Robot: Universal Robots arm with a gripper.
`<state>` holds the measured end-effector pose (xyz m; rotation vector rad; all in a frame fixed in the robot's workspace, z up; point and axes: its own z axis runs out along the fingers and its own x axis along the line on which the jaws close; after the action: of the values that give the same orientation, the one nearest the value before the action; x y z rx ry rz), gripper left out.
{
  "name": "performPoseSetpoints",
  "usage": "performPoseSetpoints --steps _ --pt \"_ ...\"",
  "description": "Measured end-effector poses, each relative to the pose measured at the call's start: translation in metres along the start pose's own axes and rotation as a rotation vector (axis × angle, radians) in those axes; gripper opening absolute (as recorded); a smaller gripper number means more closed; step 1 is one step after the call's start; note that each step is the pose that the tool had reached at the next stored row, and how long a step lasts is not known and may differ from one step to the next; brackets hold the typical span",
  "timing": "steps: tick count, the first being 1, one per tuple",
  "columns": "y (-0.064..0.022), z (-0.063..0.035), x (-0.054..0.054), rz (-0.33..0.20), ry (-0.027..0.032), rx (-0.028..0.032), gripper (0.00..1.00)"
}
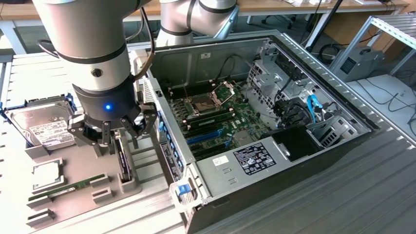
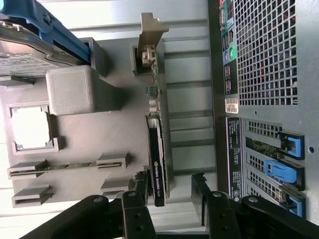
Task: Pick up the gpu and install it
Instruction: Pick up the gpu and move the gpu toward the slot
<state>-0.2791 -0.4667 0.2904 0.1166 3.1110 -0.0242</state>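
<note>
Bright, even lighting; soft shadows inside open computer case (image 1: 195,61); pale glare on ribbed table (image 2: 189,20), wrist view.

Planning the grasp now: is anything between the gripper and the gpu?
Nothing visible. The open gripper hangs over the gpu, which stands on edge in the gray tray, a finger on each side of it.

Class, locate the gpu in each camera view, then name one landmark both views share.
Exterior view: the gpu stands on edge in the grey tray, directly under the open gripper.
Wrist view: the gpu sits in the tray, at its right edge, one end between the gripper's fingers.
Shared landmark: the hard drive.
</note>
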Motion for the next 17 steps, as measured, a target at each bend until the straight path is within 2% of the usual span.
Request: performPoseSetpoints --steps 10,17 --pt "0.0016 0.0024 0.0045 0.000 0.0000 0.0001 0.48" --pt "0.0077 0.0057 0.0052 0.000 -0.0001 -0.0001 0.48"
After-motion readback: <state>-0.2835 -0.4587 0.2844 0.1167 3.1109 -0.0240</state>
